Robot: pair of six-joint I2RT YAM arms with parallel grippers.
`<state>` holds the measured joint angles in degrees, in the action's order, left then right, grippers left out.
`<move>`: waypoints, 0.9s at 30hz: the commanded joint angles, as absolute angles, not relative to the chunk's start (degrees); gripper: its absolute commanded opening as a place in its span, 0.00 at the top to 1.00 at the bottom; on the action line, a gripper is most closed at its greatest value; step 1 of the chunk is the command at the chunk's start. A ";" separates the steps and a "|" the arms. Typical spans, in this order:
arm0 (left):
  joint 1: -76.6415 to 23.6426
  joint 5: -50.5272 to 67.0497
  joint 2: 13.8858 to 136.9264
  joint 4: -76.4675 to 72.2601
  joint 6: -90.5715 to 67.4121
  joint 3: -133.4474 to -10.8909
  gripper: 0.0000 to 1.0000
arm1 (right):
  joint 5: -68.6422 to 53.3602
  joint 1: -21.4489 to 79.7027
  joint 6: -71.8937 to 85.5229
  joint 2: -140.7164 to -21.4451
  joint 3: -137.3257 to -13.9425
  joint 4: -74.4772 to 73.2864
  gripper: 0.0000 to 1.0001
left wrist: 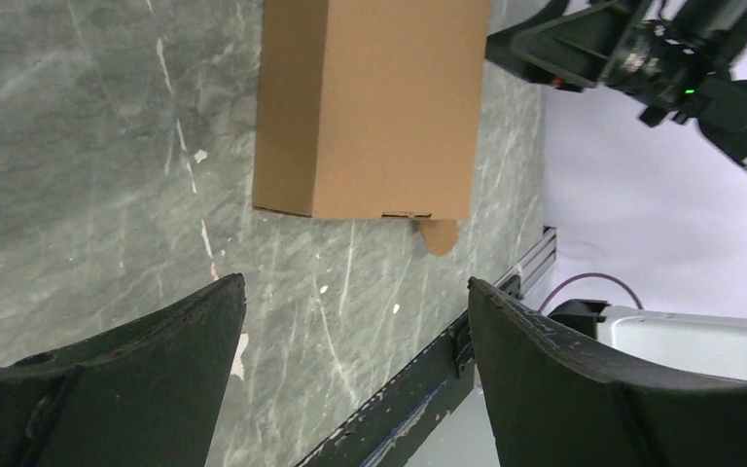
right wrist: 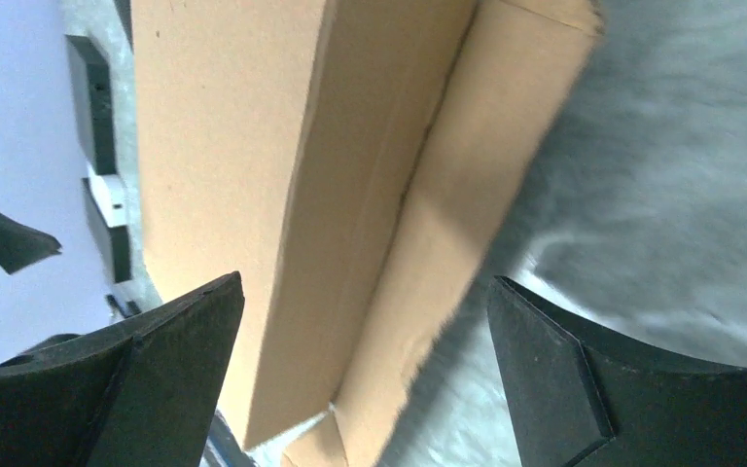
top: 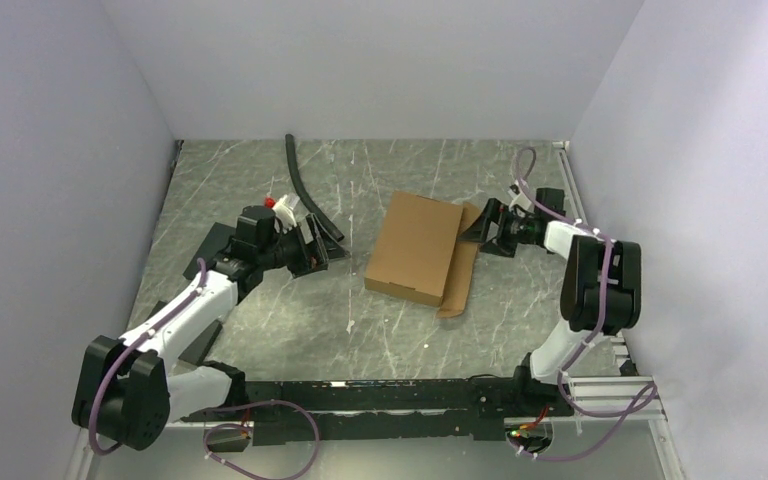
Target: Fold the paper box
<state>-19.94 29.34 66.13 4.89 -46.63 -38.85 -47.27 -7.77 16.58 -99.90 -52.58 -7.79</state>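
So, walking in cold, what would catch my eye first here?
The brown paper box lies mid-table, folded shallow, with one flap lying flat along its right side. The right claw hangs open close by the box's far right corner; the left claw, also open, is apart from it on the left. A black hose lies towards the back wall.

The left arm (top: 185, 310) and right arm (top: 567, 238) have white shells, black joints and purple cables (top: 601, 300). The left pincer (left wrist: 355, 282) and right pincer (right wrist: 366, 280) have matte black, curved fingers (left wrist: 136, 379).
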 commanded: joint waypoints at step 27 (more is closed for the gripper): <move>-25.45 22.16 72.86 -6.96 -42.49 -39.29 0.10 | -47.28 14.92 -80.30 -58.84 -32.00 -37.70 0.55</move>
<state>-23.86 24.32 73.78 -5.21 -42.96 -37.71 -53.69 14.15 -78.04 -59.61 -32.80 -44.53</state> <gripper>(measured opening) 0.900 0.480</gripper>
